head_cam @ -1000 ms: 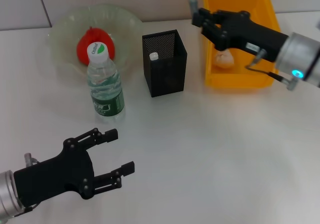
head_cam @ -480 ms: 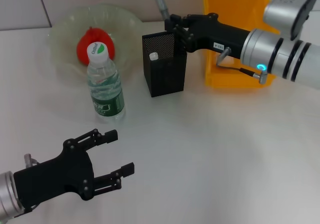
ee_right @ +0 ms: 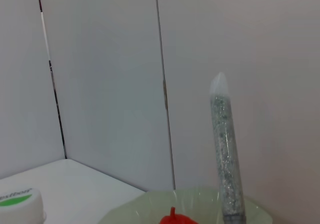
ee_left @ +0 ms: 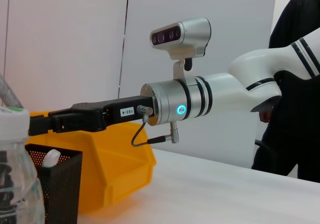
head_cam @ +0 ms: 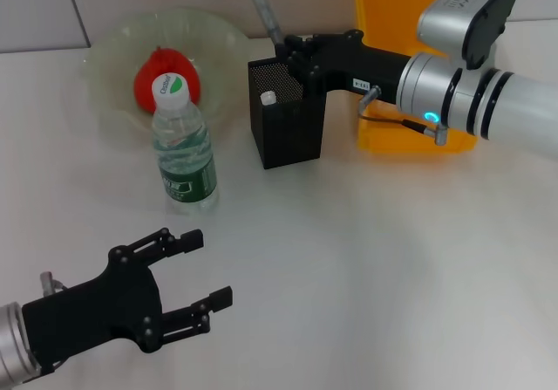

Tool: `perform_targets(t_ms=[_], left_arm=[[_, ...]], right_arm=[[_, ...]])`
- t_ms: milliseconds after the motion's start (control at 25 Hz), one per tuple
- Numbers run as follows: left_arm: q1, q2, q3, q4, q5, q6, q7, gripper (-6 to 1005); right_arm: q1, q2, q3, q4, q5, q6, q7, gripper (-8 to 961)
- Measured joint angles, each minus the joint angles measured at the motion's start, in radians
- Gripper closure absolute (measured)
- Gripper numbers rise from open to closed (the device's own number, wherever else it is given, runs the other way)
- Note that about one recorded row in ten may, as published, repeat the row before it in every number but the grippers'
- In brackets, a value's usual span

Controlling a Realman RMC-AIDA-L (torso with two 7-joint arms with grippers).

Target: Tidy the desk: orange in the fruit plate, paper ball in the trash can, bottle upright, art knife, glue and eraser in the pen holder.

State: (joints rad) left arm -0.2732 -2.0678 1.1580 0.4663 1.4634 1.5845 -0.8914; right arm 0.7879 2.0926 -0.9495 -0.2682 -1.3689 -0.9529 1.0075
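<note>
My right gripper (head_cam: 289, 51) is shut on the glue (head_cam: 262, 10), a grey glittery stick with a white tip (ee_right: 224, 154), held tilted just above the far rim of the black mesh pen holder (head_cam: 288, 137). A small white-topped item (head_cam: 268, 99) stands inside the holder. The bottle (head_cam: 181, 146) stands upright beside the clear fruit plate (head_cam: 109, 54), which holds the red-orange orange (head_cam: 164, 69). The yellow trash can (head_cam: 410, 139) sits behind the right arm; the paper ball is hidden. Art knife and eraser are out of view. My left gripper (head_cam: 199, 270) hovers open at the near left.
A white wall runs close behind the plate and the trash can. In the left wrist view, the right arm (ee_left: 180, 103) reaches across above the pen holder (ee_left: 56, 184) and trash can (ee_left: 117, 159).
My right arm has swung left from over the yellow trash can to above the pen holder, carrying the glue. The left arm has barely moved.
</note>
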Motion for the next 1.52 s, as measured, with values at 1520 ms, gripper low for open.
perform_targets(t_ms=[1520], left_arm=[[0.001,0.000,0.001,0.000,-0.005,0.006,0.008,197]], right_arm=[[-0.032,0.000,-0.001,0.023,0.065,-0.038,-0.070,816]])
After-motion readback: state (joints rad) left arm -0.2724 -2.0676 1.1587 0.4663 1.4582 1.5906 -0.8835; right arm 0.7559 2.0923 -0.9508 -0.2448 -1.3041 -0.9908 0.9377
